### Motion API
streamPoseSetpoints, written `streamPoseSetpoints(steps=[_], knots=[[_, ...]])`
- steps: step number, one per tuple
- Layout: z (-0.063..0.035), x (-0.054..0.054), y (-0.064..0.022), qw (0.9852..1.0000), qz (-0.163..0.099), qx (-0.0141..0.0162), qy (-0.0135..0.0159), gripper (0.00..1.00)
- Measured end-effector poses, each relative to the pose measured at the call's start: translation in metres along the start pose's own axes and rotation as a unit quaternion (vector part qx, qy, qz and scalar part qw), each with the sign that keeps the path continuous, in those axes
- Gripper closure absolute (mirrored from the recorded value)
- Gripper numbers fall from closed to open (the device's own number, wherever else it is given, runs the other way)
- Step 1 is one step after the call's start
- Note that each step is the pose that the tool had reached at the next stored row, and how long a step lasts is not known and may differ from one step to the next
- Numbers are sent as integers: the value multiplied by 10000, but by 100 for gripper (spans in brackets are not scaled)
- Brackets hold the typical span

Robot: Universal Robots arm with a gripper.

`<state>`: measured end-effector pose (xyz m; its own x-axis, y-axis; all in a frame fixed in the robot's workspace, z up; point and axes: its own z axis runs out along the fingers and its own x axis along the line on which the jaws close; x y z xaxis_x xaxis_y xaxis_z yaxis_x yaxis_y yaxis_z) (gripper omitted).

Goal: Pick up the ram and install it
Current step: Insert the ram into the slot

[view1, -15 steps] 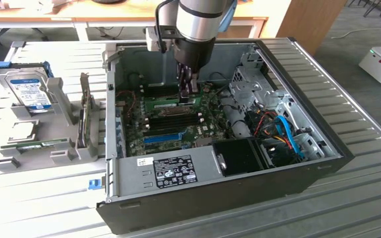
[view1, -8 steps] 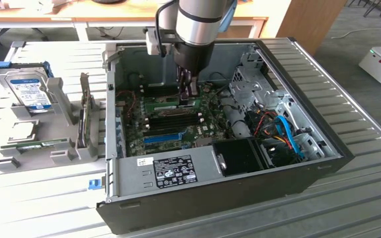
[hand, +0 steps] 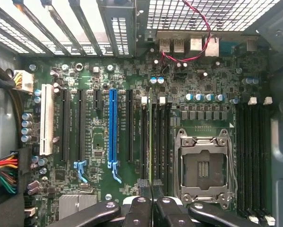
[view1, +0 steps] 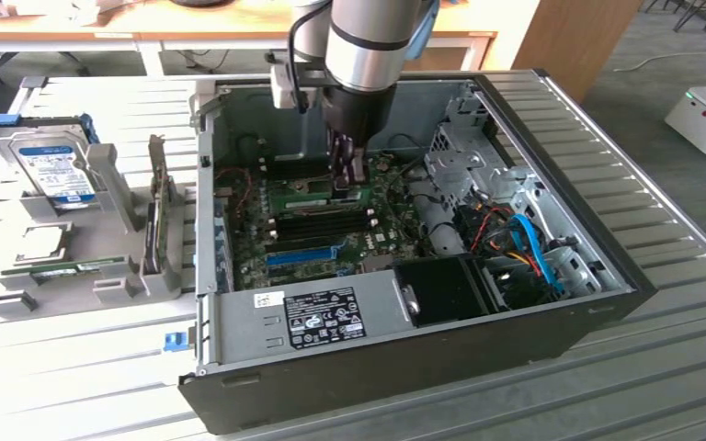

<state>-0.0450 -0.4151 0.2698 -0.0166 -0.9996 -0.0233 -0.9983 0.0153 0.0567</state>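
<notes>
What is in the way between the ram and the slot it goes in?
Nothing that I can see. The end effector holds the ram edge-on right over the black slots on the motherboard. No cable crosses there; the red wire stays up by the back ports.

Green ram [hand: 150, 137] upright on edge, held over mobo slots [hand: 151, 113].

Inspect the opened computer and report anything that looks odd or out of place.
The processor socket is bare: its metal frame lies exposed, with no cooler over it. A thin red wire loops loose near the rear ports.
</notes>
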Motion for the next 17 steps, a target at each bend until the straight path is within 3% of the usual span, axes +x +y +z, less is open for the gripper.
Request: streamPoseSetpoints(steps=[17], knots=[[152,3,-9,10000,0,0,0,88]])
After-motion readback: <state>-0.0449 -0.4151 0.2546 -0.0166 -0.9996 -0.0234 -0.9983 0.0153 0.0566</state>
